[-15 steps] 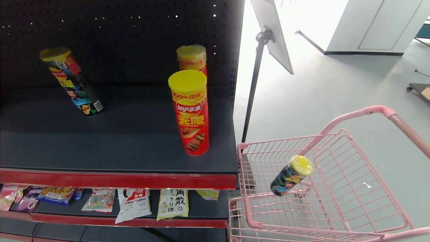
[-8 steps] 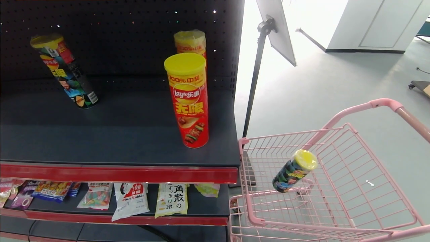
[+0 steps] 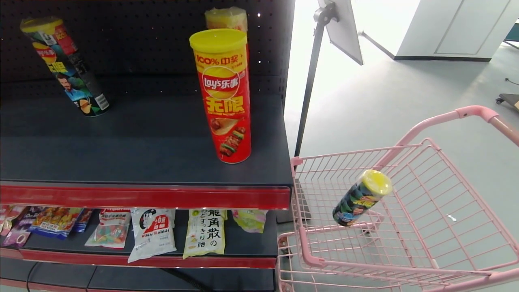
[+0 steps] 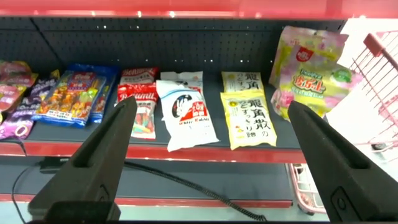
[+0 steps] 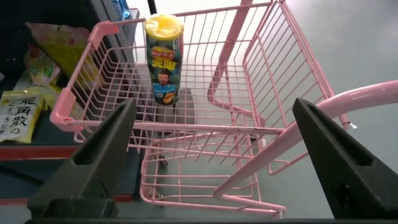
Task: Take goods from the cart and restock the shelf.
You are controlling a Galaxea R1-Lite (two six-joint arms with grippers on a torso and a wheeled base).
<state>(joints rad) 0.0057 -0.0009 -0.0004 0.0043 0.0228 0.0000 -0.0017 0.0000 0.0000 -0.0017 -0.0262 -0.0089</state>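
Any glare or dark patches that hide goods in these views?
Head view: floor beside the shelf is blown out, pegboard dark, yet red can readable. Left wrist view: lower shelf dim, snack bags legible. Right wrist view: cart and black can evenly lit.

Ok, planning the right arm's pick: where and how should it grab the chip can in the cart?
Grip the chip can around its upper body, below the yellow lid, coming down through the open top of the cart. It stands upright near a basket corner, so the wire walls likely block a side approach. The right gripper is open.
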